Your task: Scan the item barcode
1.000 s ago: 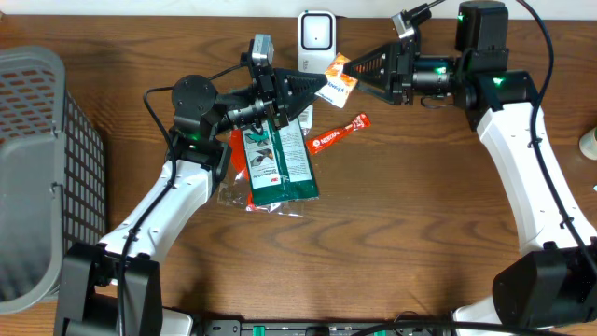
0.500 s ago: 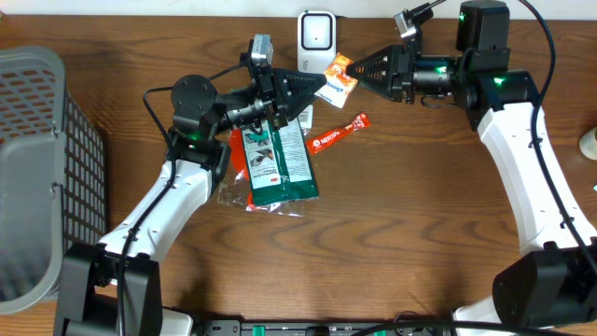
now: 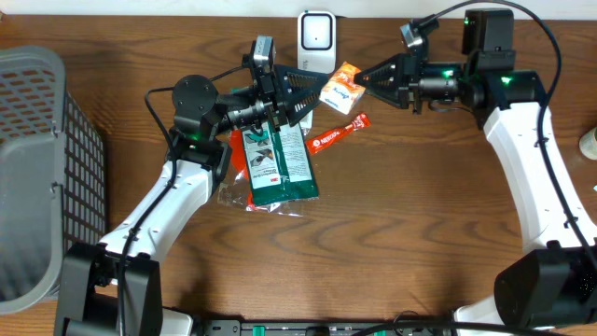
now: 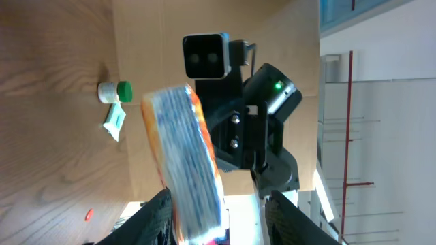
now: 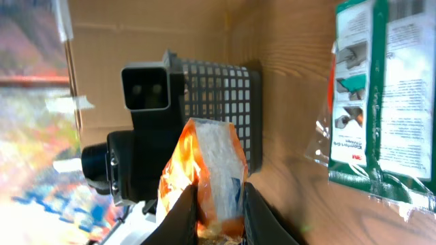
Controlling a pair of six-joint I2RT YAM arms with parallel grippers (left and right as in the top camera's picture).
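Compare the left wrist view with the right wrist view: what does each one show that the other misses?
Only the left wrist view: a small green-capped bottle and a pale tube beside it on the table, plus the right arm's camera. Only the right wrist view: the grey basket, the green package lying flat, and the left arm's camera. Both: the orange packet, edge-on between the arms, and the table.
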